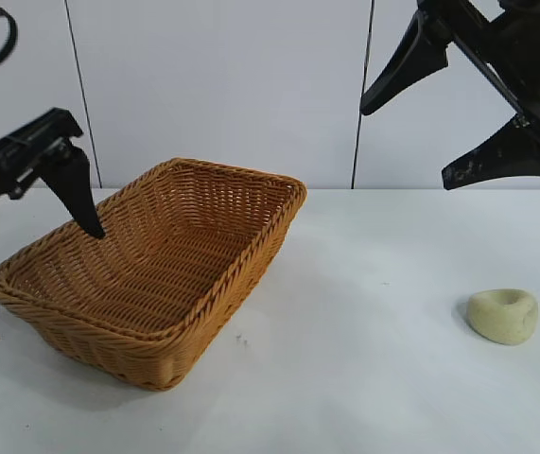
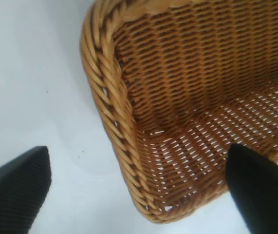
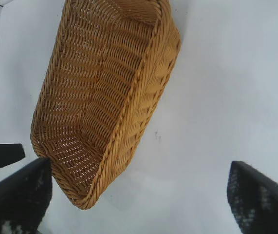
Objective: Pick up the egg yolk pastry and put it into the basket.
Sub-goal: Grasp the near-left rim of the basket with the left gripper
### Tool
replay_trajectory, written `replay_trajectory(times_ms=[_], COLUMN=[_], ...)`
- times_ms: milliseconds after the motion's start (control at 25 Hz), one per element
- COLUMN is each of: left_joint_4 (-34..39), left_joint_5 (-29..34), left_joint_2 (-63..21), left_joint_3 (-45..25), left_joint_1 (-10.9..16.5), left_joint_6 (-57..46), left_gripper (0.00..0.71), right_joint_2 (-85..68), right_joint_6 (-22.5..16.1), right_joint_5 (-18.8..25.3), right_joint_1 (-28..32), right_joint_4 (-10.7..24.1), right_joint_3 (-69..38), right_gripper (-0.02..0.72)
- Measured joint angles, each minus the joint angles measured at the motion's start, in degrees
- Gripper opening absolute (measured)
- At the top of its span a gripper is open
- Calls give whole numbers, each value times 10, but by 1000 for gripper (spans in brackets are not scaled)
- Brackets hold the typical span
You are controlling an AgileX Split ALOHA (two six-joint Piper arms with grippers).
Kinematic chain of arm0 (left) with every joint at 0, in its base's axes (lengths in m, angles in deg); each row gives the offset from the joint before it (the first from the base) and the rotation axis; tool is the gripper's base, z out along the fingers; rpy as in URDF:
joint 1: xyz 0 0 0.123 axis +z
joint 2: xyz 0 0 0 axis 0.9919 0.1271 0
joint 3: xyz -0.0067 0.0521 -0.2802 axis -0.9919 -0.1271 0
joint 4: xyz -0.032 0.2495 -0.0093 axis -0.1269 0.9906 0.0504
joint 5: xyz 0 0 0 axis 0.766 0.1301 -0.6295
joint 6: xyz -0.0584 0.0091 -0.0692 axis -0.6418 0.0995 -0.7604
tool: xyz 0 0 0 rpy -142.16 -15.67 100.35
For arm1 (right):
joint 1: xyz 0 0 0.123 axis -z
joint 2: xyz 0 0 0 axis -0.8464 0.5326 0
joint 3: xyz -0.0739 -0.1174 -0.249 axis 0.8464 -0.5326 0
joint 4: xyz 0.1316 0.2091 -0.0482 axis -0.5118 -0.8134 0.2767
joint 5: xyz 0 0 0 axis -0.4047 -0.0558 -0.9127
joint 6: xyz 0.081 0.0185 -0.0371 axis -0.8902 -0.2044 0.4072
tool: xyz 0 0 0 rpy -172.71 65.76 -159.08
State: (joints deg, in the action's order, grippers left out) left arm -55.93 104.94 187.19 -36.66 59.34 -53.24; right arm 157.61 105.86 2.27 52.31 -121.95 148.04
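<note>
Pastry on table, near right, well apart from basket. Looks light, soft, easily dented; best pinched gently across its sides. Right gripper wide above; left gripper wide astride basket's left rim.

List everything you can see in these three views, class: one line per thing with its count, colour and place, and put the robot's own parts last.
Woven wicker basket: one, golden-brown, rectangular with a braided rim, on the table's left part in the exterior view; nothing lies in it.
Egg yolk pastry: one, pale yellowish-cream, a rounded lump with a dimple, on the table at the right, well apart from the basket.
Table: one, white, under both things.
Wall: pale panels with thin dark seams, behind the table.
Left gripper: one, black, open, at the basket's left end, one finger over the inside and one outside the rim.
Right gripper: one, black, open, raised at the upper right, above the pastry's side of the table.
</note>
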Motion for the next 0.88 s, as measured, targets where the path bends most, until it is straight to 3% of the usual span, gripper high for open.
replay_trajectory(times_ms=[200,360,480,640,720,880], left_joint_4=[1,1,1,-1,-1,3], left_joint_5=[-28,-35,-35,-34,-36,1], left_joint_2=[46,48,48,48,42,35], left_joint_3=[0,0,0,0,1,19], left_joint_1=[0,0,0,0,2,18], left_joint_6=[-13,-15,-15,-17,-18,14], left_gripper=[682,610,455,144,89,87], right_joint_2=[0,0,0,0,0,0], right_joint_6=[0,0,0,0,0,0], right_joint_5=[0,0,0,0,0,1], right_joint_1=[0,0,0,0,0,0], right_joint_4=[0,0,0,0,0,0], right_joint_3=[0,0,0,0,0,0], right_gripper=[695,695,695,695,695,695])
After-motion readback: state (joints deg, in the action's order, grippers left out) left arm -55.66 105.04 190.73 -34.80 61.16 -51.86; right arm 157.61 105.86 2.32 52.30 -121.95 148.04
